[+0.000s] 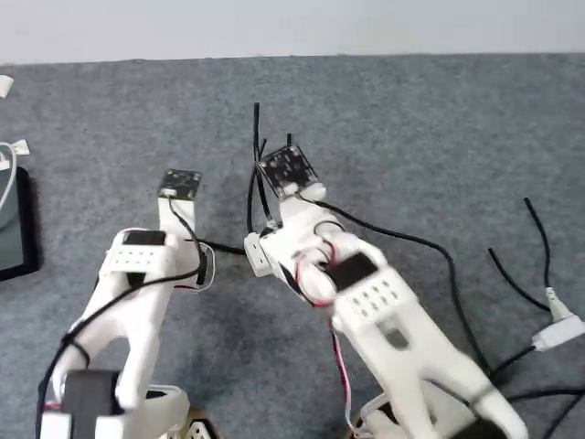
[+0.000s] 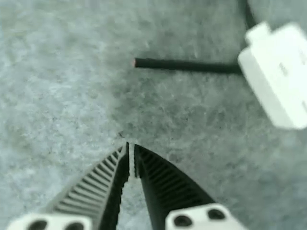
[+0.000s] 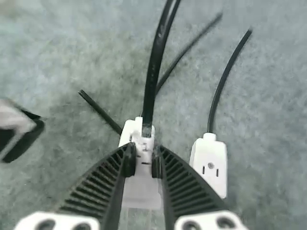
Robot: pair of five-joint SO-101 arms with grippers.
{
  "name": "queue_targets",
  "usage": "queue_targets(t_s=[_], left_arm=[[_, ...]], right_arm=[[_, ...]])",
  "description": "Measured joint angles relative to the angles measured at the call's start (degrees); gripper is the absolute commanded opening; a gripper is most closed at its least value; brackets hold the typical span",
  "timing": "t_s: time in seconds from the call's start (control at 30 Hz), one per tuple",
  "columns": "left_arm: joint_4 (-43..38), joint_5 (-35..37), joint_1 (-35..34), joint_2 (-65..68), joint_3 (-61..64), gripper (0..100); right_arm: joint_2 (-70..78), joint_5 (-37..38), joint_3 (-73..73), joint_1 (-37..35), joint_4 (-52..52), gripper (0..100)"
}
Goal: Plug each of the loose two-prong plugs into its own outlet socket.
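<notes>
Your left pincer [image 2: 128,152] is hanging over the grey fuzzy table cover [image 2: 57,86] with its two black ribbed fingers [image 2: 96,187] pressed almost together. Only a thin slit is showing between the tips, and nothing is sitting between them. Ahead of those tips, the loose end of a thin black cable [image 2: 182,64] is lying flat on the cover. Beyond that end and off to one side, a white rectangular outlet block [image 2: 278,72] is resting well clear of the fingers. Your right pincer [image 3: 140,155] is pinching a white plastic plug [image 3: 139,139] by its two sides, with the fingers tight against it. The plug's stiff black cord [image 3: 156,62] is running straight out ahead of the tips, and its prongs are hidden from you. Just beside that pincer, a white outlet socket [image 3: 208,163] is lying face up with its slots showing, its own black lead [image 3: 225,81] curving away. Farther right, a white cable connector [image 1: 558,331] is lying well apart from both pincers.
</notes>
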Motion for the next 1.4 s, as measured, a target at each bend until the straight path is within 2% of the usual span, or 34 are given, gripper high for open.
queue_targets(t_s=[0.17,0.3,0.43,0.73,1.03,1.13,1.23,1.4], left_arm=[[1.2,-9.0,0.9,1.8,-1.1,1],[1.5,-14.5,4.8,-0.3,1.4,1],[1.5,-19.3,7.9,-5.8,6.2,1],[1.2,-24.8,13.0,-22.3,17.6,1],[1.5,-23.6,14.2,-31.0,21.4,1],[0.7,-21.2,13.8,-31.1,21.5,1],[-3.3,-16.3,9.2,-31.1,22.5,2],[-9.0,-8.4,0.0,-31.1,22.6,2]], right_arm=[[-11.0,4.3,6.2,-2.4,0.5,0.9],[-13.4,5.4,7.8,-4.2,0.8,0.9],[-13.5,5.5,7.9,-5.2,1.1,0.9],[-13.5,5.5,7.9,-5.7,1.1,0.9],[-13.5,5.5,7.9,-5.8,1.1,0.9],[-13.5,1.8,9.1,-4.7,-0.6,0.9],[-12.0,-1.1,10.6,-3.3,-6.0,0.9],[-2.5,-1.8,10.7,-3.3,-14.6,0.9]])
